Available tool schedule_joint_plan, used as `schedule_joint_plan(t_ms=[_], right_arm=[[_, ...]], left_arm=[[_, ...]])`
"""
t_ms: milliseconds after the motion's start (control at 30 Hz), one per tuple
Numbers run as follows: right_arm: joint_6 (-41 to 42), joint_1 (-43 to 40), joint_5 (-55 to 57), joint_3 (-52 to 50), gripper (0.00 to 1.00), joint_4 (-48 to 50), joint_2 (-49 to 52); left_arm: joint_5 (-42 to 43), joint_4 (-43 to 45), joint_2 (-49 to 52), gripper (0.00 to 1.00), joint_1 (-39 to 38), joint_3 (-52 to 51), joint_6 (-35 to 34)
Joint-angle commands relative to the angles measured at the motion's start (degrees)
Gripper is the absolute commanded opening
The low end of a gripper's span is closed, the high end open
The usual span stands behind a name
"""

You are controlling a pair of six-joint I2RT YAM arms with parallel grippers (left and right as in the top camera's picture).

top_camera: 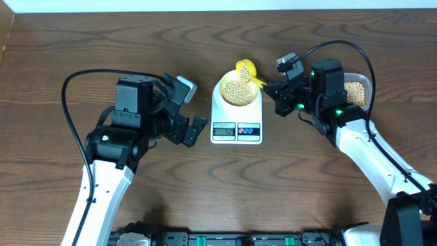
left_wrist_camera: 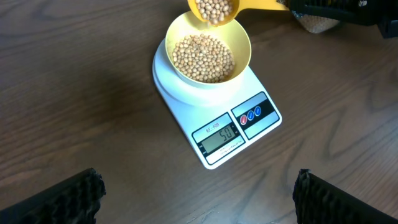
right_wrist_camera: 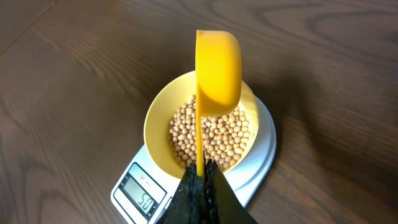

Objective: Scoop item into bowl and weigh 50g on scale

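Note:
The pale yellow bowl [top_camera: 237, 90] sits on the white scale [top_camera: 236, 130] and holds many beige beans [left_wrist_camera: 203, 57]. The scale's display [left_wrist_camera: 217, 137] reads 50. My right gripper [right_wrist_camera: 202, 186] is shut on the handle of the bright yellow scoop [right_wrist_camera: 217, 68], held tilted above the bowl's far rim [top_camera: 246, 68] with beans in it [left_wrist_camera: 214, 10]. My left gripper [left_wrist_camera: 198, 196] is open and empty, high over the table, left of the scale in the overhead view [top_camera: 192, 130].
A clear plastic tub [top_camera: 356, 91] with more beans stands at the right behind my right arm. The table's back edge runs along the top of the overhead view.

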Motion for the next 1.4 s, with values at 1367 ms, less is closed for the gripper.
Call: schedule_joint_plan(t_ms=[1367], right_arm=[[27.5, -5.9, -8.0, 0.2, 0.01, 3.1, -4.1]], left_arm=[[0.7, -0.2, 0.2, 1.0, 0.0, 0.3, -0.3]])
